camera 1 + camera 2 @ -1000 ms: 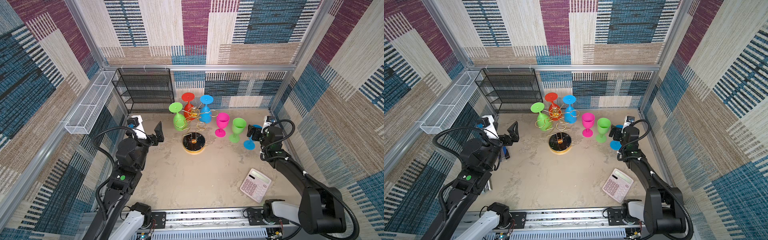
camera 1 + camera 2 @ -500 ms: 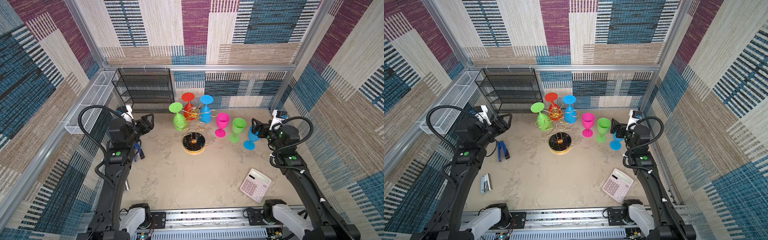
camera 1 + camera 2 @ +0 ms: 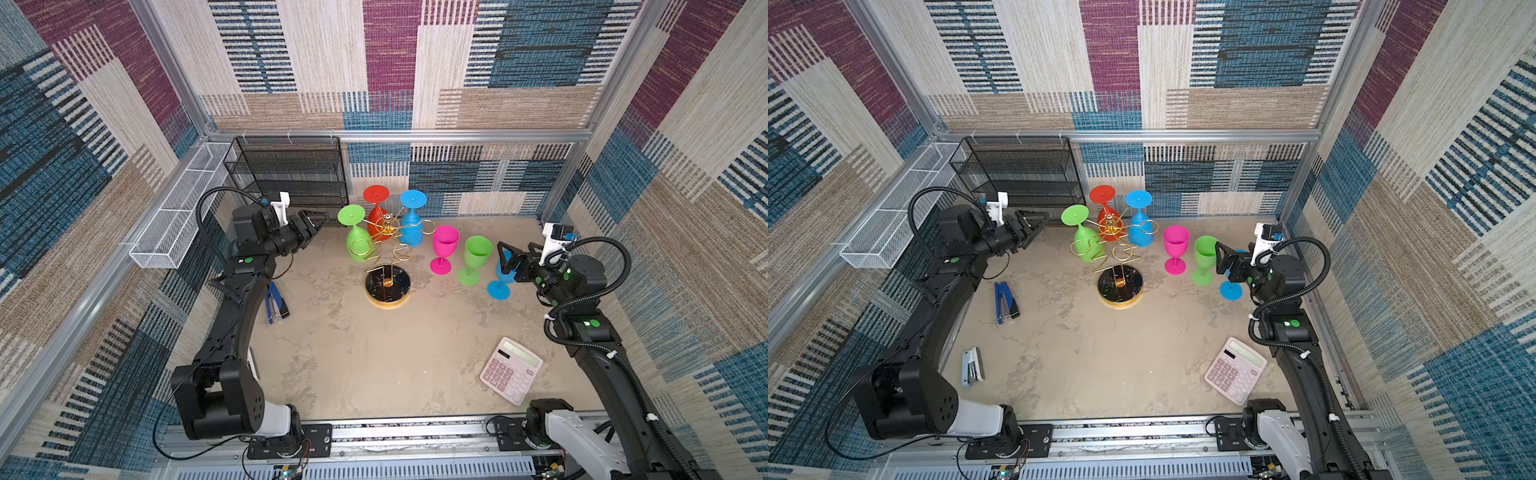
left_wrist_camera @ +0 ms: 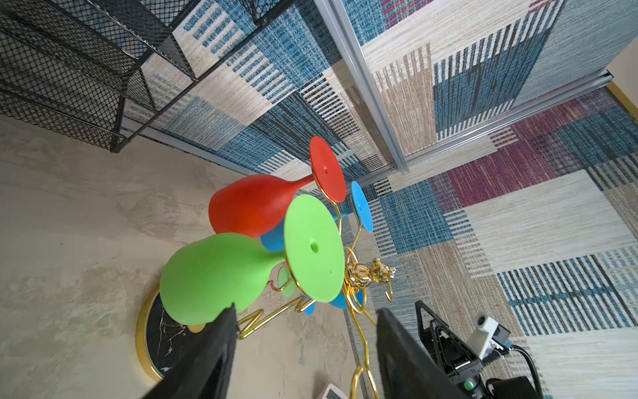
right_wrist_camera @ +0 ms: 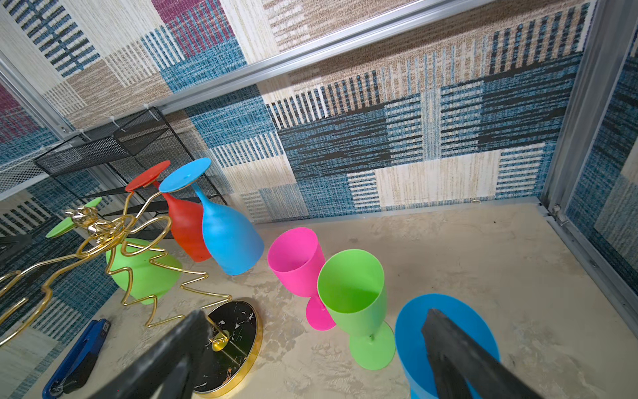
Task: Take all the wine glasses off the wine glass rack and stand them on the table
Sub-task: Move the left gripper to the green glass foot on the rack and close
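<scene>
The gold wire wine glass rack [image 3: 385, 248] stands on its round black base [image 3: 388, 286] at mid-table. Three wine glasses hang upside down on it: green [image 3: 358, 242], red [image 3: 376, 210] and blue [image 3: 411, 227]. My left gripper [image 3: 318, 220] is open and empty, just left of the hanging green glass [image 4: 214, 276] and not touching it; in the left wrist view the left gripper [image 4: 305, 328] faces that glass. A pink glass [image 3: 444, 248], a green glass [image 3: 476, 257] and a blue glass [image 3: 500, 282] stand upright on the table. My right gripper [image 3: 505, 259] is open beside the standing blue glass [image 5: 445, 345].
A black mesh shelf unit [image 3: 291, 174] stands at the back left, with a white mesh basket [image 3: 183, 216] on the left wall. A blue stapler [image 3: 276, 305] lies under the left arm, a small stapler [image 3: 972, 368] nearer the front, and a pink calculator [image 3: 511, 370] at front right.
My right gripper has risen. My left gripper has moved back and down to the level of the hanging green glass, and its jaws have narrowed somewhat. The right gripper stays open by the blue glass.
</scene>
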Controlling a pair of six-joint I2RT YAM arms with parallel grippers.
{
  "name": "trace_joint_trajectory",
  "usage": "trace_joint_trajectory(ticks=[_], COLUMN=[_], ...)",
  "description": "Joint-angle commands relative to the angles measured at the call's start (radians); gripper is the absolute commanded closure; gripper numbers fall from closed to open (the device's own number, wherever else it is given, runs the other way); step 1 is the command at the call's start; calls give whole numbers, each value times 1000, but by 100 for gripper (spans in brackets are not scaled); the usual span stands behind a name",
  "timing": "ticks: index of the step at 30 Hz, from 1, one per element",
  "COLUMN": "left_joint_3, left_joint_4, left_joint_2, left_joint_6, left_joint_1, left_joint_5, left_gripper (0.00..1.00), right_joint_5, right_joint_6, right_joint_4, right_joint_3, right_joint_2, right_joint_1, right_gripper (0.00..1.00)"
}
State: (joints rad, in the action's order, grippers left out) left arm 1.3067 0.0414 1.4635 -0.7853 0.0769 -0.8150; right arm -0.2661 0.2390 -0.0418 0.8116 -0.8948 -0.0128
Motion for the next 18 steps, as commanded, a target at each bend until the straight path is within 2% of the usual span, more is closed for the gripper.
trace_joint_trajectory(ticks=[1,10,18], left_joint_3=[30,99,123], left_joint_4=[-25,-6,-3], left_joint_2=[35,130,160], left_joint_6=[24,51,58], left_joint_1=[-19,-73,-87], left_joint_5=[-2,41,37], left_gripper=[35,40,59], right_joint_5=[-27,-37,-47], right_joint_6=[25,32,41], right_joint_4=[22,20,28], right_joint_3=[-3,1,5], right_joint_2=[5,20,26], right_joint_1=[-1,-1,-1], right_gripper=[1,1,1])
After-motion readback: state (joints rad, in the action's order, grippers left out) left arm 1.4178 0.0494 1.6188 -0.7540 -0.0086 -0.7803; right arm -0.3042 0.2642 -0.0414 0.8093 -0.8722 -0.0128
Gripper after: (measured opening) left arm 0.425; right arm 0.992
